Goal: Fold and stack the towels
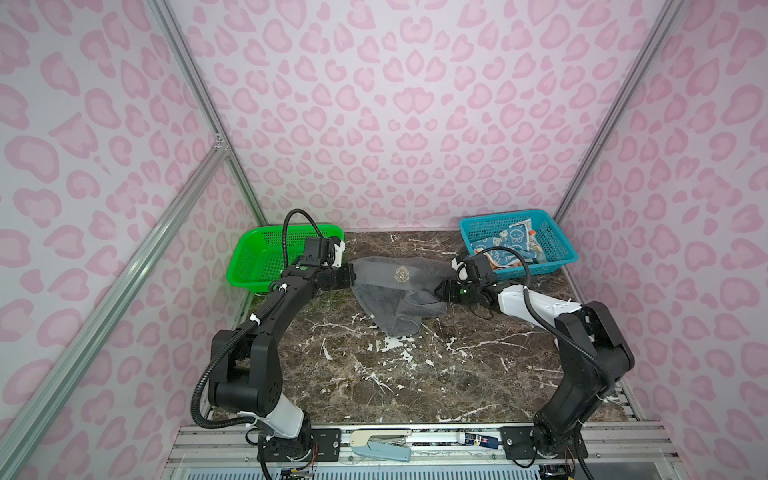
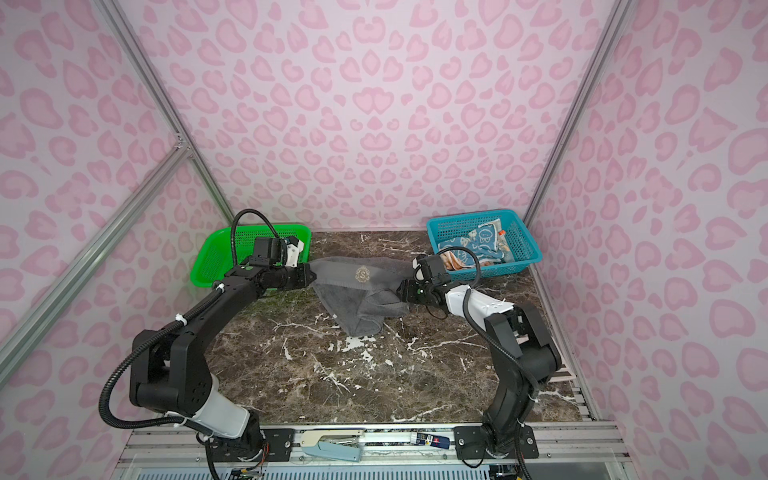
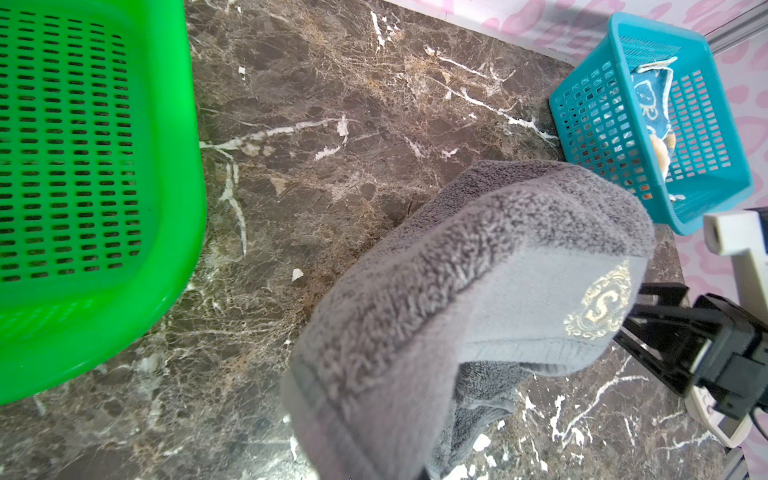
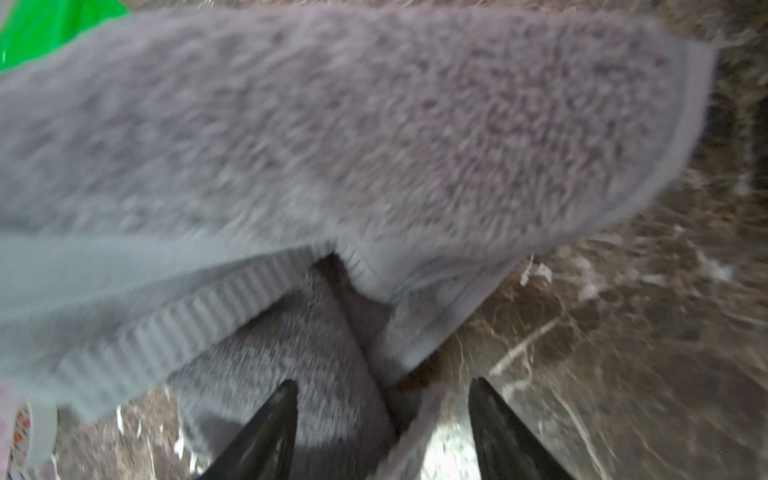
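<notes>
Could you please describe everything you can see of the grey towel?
The grey towel is thick, fluffy terry with a flat woven band bearing a gold S crest. It hangs between the arms over the marble table, crumpled, its band stretched sideways and its lower folds sagging to a point that seems to touch the tabletop. The left tool is shut on one end; the right tool stands open around a fold at the other.

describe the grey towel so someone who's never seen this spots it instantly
On the marble table, look between the green basket and the teal basket. The grey towel hangs from the left tool. Unlike the rabbit-print cloths in the teal basket, it's plain with a gold S crest.
</notes>
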`<state>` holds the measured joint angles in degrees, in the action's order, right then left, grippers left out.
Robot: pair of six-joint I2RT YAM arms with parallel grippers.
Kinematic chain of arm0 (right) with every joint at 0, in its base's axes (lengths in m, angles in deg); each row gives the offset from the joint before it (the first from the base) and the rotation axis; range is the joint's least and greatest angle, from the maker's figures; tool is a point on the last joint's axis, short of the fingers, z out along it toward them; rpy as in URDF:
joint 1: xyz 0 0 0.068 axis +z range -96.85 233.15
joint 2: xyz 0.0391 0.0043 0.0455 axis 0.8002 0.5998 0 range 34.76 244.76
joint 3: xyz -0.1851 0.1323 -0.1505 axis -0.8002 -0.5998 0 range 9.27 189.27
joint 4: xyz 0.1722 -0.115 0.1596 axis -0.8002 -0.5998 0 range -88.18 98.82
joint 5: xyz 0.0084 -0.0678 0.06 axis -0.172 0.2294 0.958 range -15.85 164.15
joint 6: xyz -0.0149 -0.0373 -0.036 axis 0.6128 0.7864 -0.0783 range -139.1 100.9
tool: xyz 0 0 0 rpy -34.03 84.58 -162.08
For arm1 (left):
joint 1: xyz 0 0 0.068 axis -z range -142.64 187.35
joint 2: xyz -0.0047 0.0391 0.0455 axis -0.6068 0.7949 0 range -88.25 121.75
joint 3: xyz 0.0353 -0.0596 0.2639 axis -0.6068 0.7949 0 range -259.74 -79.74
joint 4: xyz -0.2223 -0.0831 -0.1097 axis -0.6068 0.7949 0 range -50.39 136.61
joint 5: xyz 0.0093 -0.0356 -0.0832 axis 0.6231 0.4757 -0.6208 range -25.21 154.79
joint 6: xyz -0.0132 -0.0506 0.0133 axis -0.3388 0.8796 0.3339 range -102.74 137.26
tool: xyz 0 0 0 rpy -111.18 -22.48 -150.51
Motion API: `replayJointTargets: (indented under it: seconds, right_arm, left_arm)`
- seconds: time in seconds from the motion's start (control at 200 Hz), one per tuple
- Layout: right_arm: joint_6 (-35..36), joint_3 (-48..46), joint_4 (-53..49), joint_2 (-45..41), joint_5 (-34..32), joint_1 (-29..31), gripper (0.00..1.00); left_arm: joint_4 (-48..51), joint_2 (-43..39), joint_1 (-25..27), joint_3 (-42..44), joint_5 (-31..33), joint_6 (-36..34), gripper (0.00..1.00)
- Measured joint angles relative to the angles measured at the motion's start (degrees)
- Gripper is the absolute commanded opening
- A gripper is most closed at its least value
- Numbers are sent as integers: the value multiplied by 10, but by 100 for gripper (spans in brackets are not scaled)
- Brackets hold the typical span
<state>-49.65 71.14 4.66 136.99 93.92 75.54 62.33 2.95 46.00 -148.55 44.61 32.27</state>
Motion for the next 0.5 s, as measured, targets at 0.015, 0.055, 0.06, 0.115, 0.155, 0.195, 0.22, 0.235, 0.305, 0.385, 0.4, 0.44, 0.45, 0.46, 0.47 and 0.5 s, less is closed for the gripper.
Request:
replayJointTargets:
  seconds: [0.015, 0.055, 0.06, 0.115, 0.155, 0.195, 0.22, 0.235, 0.305, 0.385, 0.4, 0.44, 0.45, 0.46, 0.47, 0.5]
  right_arm:
    - [-5, 3, 4, 6, -1, 0, 70]
    - [-17, 11, 16, 21, -2, 0, 70]
    - [-18, 12, 16, 22, -3, 0, 70]
    - [-40, 19, 33, 37, -3, 0, 69]
    - [-50, 21, 47, 46, -2, 0, 66]
    - [-60, 22, 61, 55, -1, 0, 63]
    - [-66, 24, 66, 61, 0, 1, 61]
    - [-70, 28, 69, 66, 2, 1, 59]
    - [-80, 49, 74, 89, 8, 1, 55]
    - [-90, 70, 84, 111, 15, 1, 46]
    - [-91, 71, 87, 113, 15, 1, 43]
    - [-94, 72, 94, 118, 19, 1, 33]
    - [-96, 71, 95, 118, 21, 1, 31]
    - [-97, 71, 96, 118, 21, 1, 29]
    - [-98, 70, 97, 118, 23, 1, 25]
    - [-104, 68, 101, 118, 25, 1, 18]
  left_arm:
    - [0, 1, 0, 0, 0, 0, 4]
    - [0, 1, 0, 0, 0, 0, 4]
    - [0, 2, 0, 0, 0, 0, 4]
    - [0, 3, 0, -1, 0, 0, 4]
    - [0, 5, 0, -3, 0, 0, 3]
    - [0, 7, 0, -4, 0, 0, 4]
    - [0, 8, 0, -4, 0, 0, 4]
    - [0, 8, 0, -4, 0, 0, 4]
    - [0, 9, 0, -4, 0, 0, 4]
    - [0, 10, 0, -4, 1, 0, 4]
    - [0, 10, 0, -4, 1, 0, 4]
    - [0, 11, 0, -4, 1, 0, 4]
    - [0, 11, 0, -4, 1, 0, 4]
    - [0, 12, 0, -4, 1, 0, 4]
    - [0, 12, 0, -4, 1, 0, 4]
    - [0, 12, 0, -4, 2, 0, 4]
